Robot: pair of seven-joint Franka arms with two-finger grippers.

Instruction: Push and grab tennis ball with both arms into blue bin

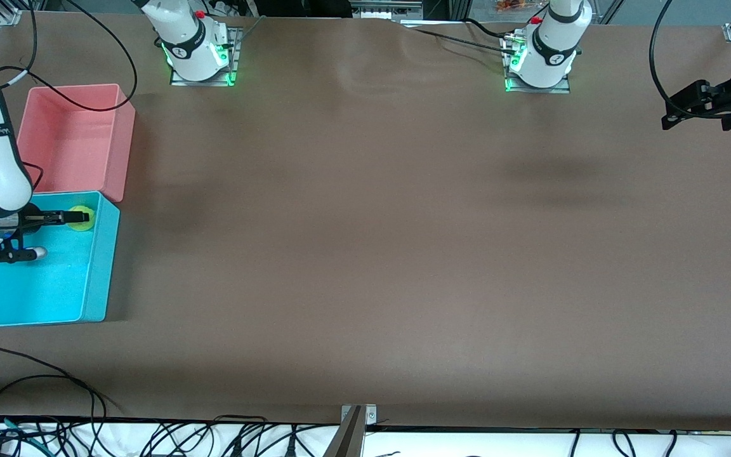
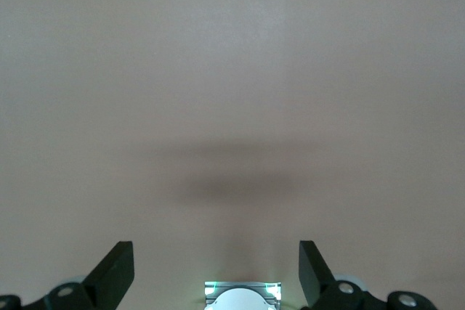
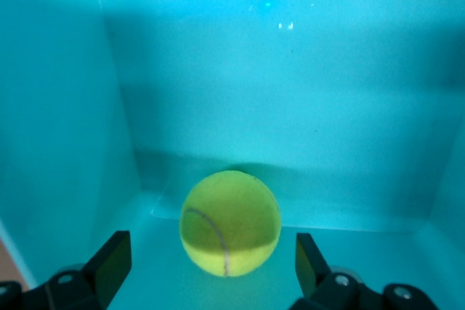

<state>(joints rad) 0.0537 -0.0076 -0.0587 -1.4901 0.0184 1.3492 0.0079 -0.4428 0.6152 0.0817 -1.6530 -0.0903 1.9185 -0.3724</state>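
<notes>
Blue bin (image 3: 65, 128) floor: tennis ball (image 3: 230, 223) between spread right fingers (image 3: 109, 263) (just released).

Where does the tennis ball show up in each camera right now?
Front view: the tennis ball lies in the blue bin, at the end next to the pink bin, below the right gripper.
Left wrist view: not in it; only bare table.
Right wrist view: ball between the open fingers, near a bin corner.
Shared landmark: the blue bin's wall.
</notes>
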